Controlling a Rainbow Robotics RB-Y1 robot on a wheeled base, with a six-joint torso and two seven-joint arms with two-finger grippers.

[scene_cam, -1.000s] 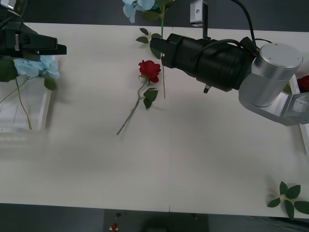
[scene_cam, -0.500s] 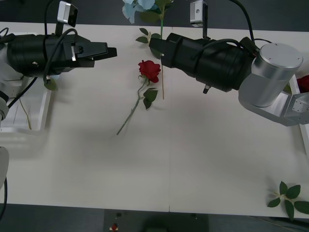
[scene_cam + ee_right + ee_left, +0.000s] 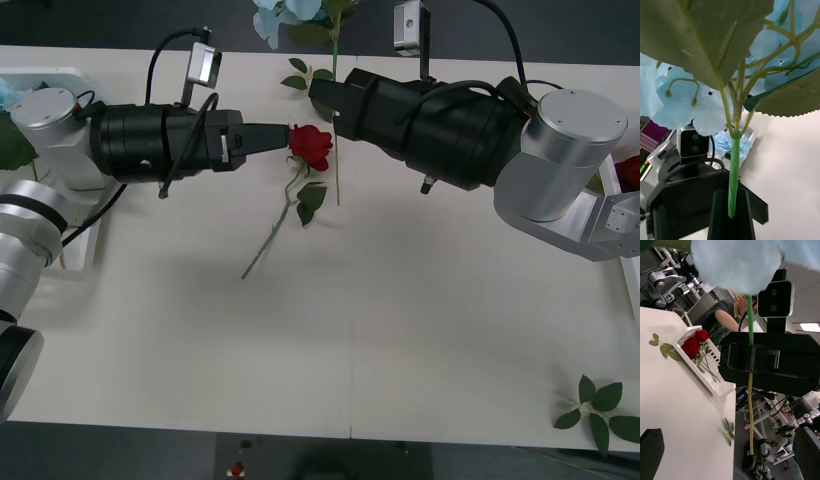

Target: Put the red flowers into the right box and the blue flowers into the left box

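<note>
The worktop (image 3: 400,330) is white, with a wide bare stretch across its near half and middle.

Left box (image 3: 80,215): at the worktop's left edge, largely covered by the left arm; a blue bloom (image 3: 8,92) shows at its far corner.

Right box (image 3: 702,369): at the right edge. In the left wrist view two red blooms lie in it at one end, stems running along the tray. A leaf sprig (image 3: 600,405) lies near the front right corner of the worktop.

Right hand (image 3: 325,100): reaches in from the right toward the far edge, fingers closed on a blue flower (image 3: 290,15). The stem (image 3: 733,172) stands pinched between the black fingers (image 3: 732,221); the bloom hangs past the worktop's far edge and the stem's lower end hangs below the hand.

Left hand (image 3: 270,137): reaches in from the left, tip high above the bloom of the loose rose (image 3: 310,145). Its fingers sit at the two corners of the left wrist view, spread apart and empty.

The rose lies mid-worktop, stem running toward the near left, with open room on its near side. The two hands are close, the blue flower's stem between them and the rose bloom far below.
</note>
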